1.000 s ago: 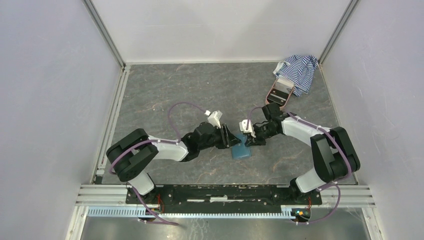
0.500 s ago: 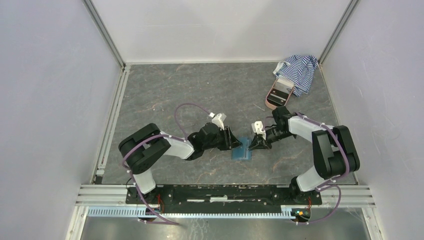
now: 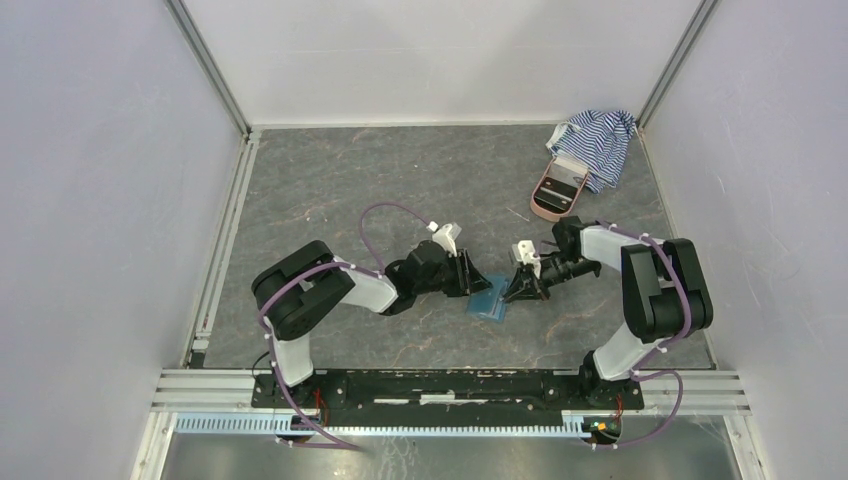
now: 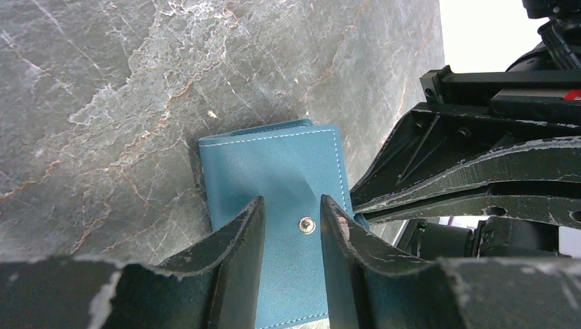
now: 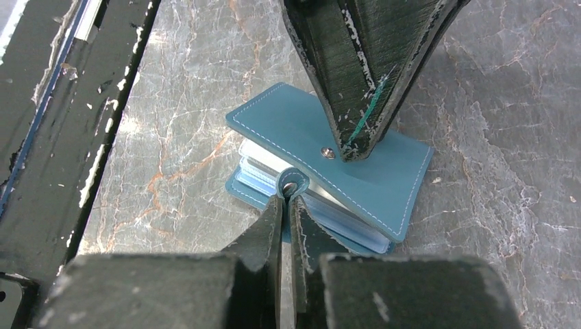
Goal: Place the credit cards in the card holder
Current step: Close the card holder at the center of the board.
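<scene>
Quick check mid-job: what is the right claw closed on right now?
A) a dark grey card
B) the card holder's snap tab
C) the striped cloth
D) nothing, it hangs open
B: the right wrist view shows the right claw pinched shut on the small teal snap tab sticking out from the edge of the card holder.

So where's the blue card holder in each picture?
Top external: card holder just below the middle, between the left pincer and the right pincer.
Left wrist: card holder at lower middle, cover facing up.
Right wrist: card holder in the middle, clear sleeves showing at its edge.
Shared landmark: the silver snap on its cover, seen in both wrist views; too small to see from the top.
</scene>
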You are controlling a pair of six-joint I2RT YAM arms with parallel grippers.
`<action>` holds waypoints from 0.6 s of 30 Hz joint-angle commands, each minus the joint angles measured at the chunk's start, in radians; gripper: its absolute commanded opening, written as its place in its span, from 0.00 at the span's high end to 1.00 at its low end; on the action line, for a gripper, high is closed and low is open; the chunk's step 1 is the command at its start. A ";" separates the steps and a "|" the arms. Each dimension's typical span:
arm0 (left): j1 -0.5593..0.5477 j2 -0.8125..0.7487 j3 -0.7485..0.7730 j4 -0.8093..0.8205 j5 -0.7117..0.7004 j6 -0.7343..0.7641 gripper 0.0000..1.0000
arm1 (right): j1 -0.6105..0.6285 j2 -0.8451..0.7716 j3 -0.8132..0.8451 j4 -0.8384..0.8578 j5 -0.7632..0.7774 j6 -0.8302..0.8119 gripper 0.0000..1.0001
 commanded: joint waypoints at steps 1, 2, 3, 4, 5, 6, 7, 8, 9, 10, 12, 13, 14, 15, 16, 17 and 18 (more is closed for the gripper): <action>0.003 0.004 0.019 -0.041 0.042 0.071 0.58 | -0.017 0.003 0.022 -0.079 -0.113 -0.035 1.00; 0.003 -0.002 0.017 -0.041 0.049 0.082 0.58 | -0.024 0.009 0.023 -0.100 -0.123 -0.062 1.00; 0.003 -0.010 0.012 -0.040 0.056 0.095 0.58 | -0.030 0.019 0.027 -0.133 -0.130 -0.090 1.00; 0.002 -0.019 0.006 -0.035 0.062 0.106 0.58 | -0.036 0.028 0.030 -0.156 -0.132 -0.116 1.00; 0.001 -0.028 -0.002 -0.026 0.066 0.116 0.58 | -0.045 0.038 0.030 -0.173 -0.136 -0.129 1.00; 0.001 -0.038 -0.012 -0.018 0.071 0.123 0.58 | -0.053 0.045 0.027 -0.186 -0.137 -0.138 1.00; 0.001 -0.045 -0.018 -0.013 0.076 0.131 0.58 | -0.060 0.049 0.023 -0.190 -0.137 -0.143 1.00; 0.000 -0.054 -0.024 -0.012 0.080 0.137 0.59 | -0.068 0.051 0.016 -0.190 -0.130 -0.143 1.00; -0.003 -0.062 -0.030 -0.010 0.082 0.144 0.59 | -0.074 0.049 0.012 -0.173 -0.121 -0.123 1.00; -0.006 -0.071 -0.037 -0.008 0.085 0.148 0.59 | -0.078 0.045 0.004 -0.146 -0.109 -0.081 1.00; -0.014 -0.075 -0.036 -0.007 0.089 0.153 0.59 | -0.086 0.023 -0.021 -0.067 -0.089 0.009 1.00; -0.020 -0.075 -0.034 -0.010 0.089 0.155 0.59 | -0.088 0.008 -0.036 -0.033 -0.082 0.044 1.00; -0.025 -0.072 -0.030 -0.012 0.089 0.156 0.59 | -0.088 -0.006 -0.046 -0.006 -0.079 0.065 1.00; -0.031 -0.069 -0.024 -0.017 0.088 0.158 0.59 | -0.089 -0.016 -0.052 0.005 -0.078 0.076 1.00; -0.038 -0.067 -0.016 -0.024 0.085 0.160 0.59 | -0.089 -0.021 -0.053 0.010 -0.078 0.083 1.00; -0.045 -0.065 -0.009 -0.032 0.079 0.163 0.58 | -0.090 -0.023 -0.052 0.010 -0.081 0.086 1.00; -0.053 -0.064 -0.001 -0.040 0.073 0.167 0.58 | -0.088 -0.022 -0.049 0.007 -0.082 0.088 1.00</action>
